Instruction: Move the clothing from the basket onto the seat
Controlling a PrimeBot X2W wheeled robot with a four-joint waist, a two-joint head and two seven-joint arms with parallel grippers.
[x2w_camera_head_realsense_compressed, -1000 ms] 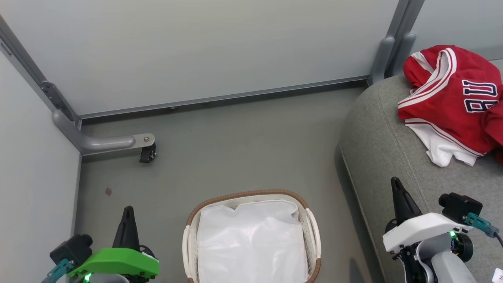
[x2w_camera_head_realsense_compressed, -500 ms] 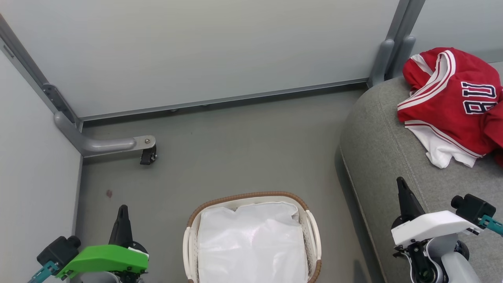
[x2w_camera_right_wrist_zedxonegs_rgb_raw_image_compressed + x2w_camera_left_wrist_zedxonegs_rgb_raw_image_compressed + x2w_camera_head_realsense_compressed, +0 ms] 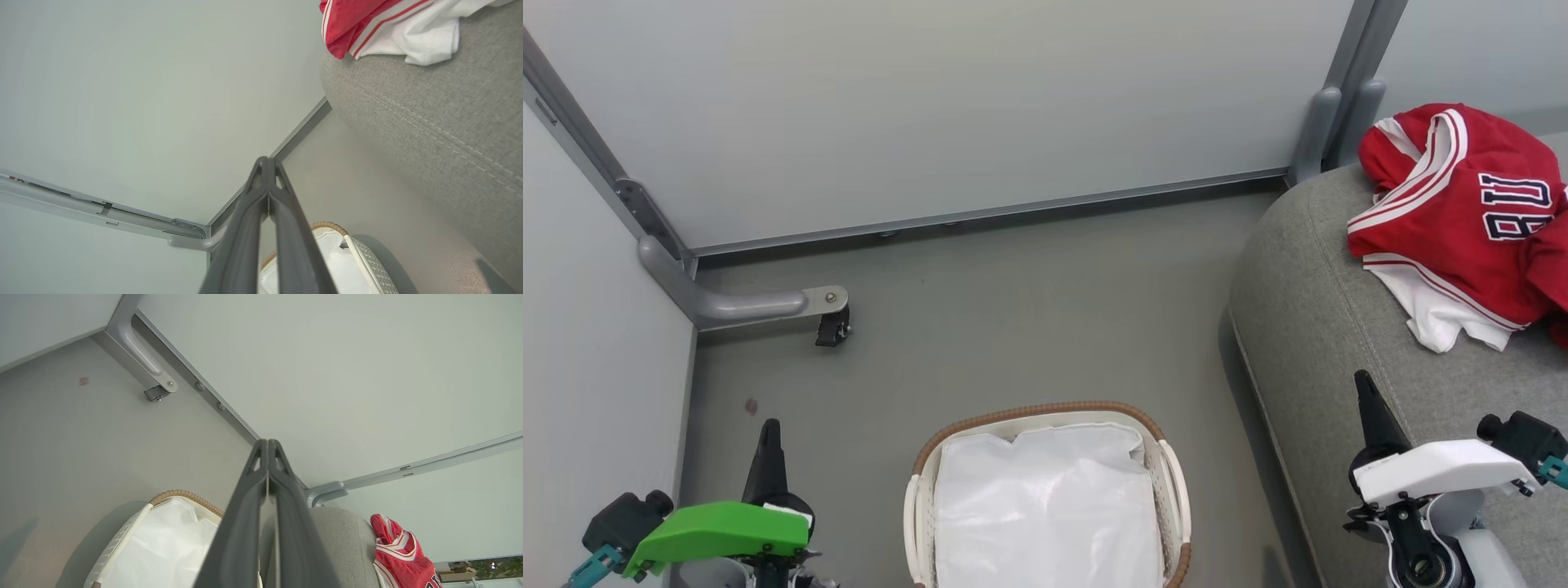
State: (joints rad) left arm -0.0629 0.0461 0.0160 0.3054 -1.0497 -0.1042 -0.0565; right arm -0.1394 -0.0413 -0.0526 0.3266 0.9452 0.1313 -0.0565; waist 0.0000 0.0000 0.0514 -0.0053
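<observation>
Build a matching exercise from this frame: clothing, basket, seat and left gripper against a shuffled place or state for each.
Things:
1. clothing
2. basket
3. seat
4. left gripper

Places or states:
A. grey woven fabric, to the robot's right
B. shut, holding nothing
C. on the floor, white liner inside
D. red heap with white trim, lying on the seat

Pairs: 1-D, 2-C, 3-A, 4-B

Counted at the scene: one basket (image 3: 1045, 407), one white liner (image 3: 1045, 506), one grey seat (image 3: 1323, 310), one heap of red clothing (image 3: 1462, 220), one caster wheel (image 3: 832, 327), plus a pair: left end effector (image 3: 769, 426) and right end effector (image 3: 1362, 382).
</observation>
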